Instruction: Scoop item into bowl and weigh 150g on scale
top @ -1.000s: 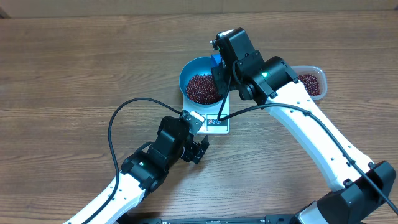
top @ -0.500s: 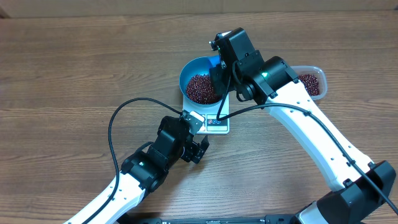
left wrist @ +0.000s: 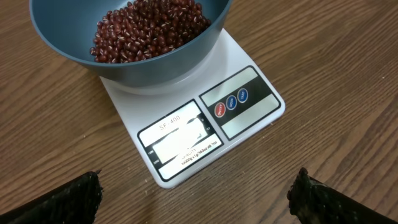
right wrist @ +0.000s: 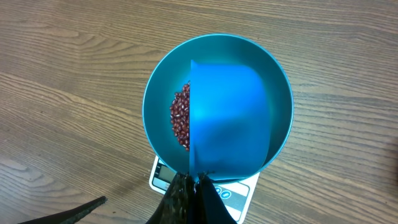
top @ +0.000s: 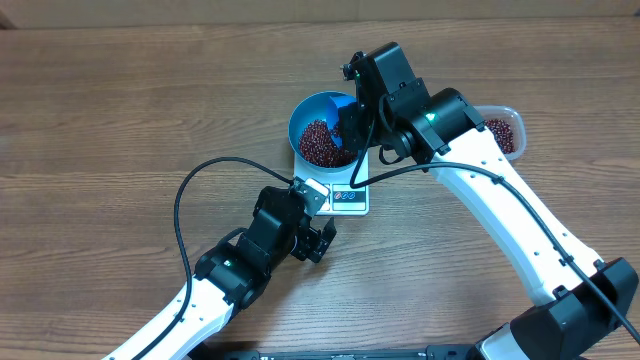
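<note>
The wood-grain table (top: 120,130) I work at bears the white scale (top: 347,198) flat near its middle, and a clear tub (top: 517,122) lies on it off to my right, apart from the scale.

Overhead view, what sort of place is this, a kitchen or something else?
Probably a robot test bench: two robot arms over a wood-grain table, with a scale and a bowl of beans.
</note>
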{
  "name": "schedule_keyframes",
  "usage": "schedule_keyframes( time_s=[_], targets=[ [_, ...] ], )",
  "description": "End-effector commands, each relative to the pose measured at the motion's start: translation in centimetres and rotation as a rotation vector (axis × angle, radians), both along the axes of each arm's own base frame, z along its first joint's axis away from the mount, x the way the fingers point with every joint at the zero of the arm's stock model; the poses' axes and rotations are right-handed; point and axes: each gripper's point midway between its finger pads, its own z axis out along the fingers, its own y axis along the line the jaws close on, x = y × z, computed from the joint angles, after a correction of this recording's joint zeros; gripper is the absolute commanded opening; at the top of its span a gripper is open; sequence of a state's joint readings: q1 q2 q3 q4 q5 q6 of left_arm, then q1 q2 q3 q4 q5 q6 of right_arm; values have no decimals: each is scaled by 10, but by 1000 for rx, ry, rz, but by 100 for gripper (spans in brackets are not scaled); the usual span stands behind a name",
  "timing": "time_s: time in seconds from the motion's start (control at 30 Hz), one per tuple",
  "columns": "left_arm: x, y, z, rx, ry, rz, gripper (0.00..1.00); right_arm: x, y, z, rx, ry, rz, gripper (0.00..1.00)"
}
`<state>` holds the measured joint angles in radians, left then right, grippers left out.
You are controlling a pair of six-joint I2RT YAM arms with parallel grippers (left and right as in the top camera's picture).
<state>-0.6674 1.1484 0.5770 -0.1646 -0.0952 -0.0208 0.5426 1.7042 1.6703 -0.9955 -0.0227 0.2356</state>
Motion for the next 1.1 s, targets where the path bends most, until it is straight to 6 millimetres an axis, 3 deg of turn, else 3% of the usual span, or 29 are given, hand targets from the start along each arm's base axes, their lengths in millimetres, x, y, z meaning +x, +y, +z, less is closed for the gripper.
schedule_keyframes(
  time_s=[0.0, 1.07],
  targets=[
    [0, 3, -3, 6, 4, 15, 99, 3, -1, 24, 37, -50, -7, 4],
    [0, 3, -3, 6, 4, 15, 100, 7, -10, 23, -4, -69, -32, 4]
  ],
)
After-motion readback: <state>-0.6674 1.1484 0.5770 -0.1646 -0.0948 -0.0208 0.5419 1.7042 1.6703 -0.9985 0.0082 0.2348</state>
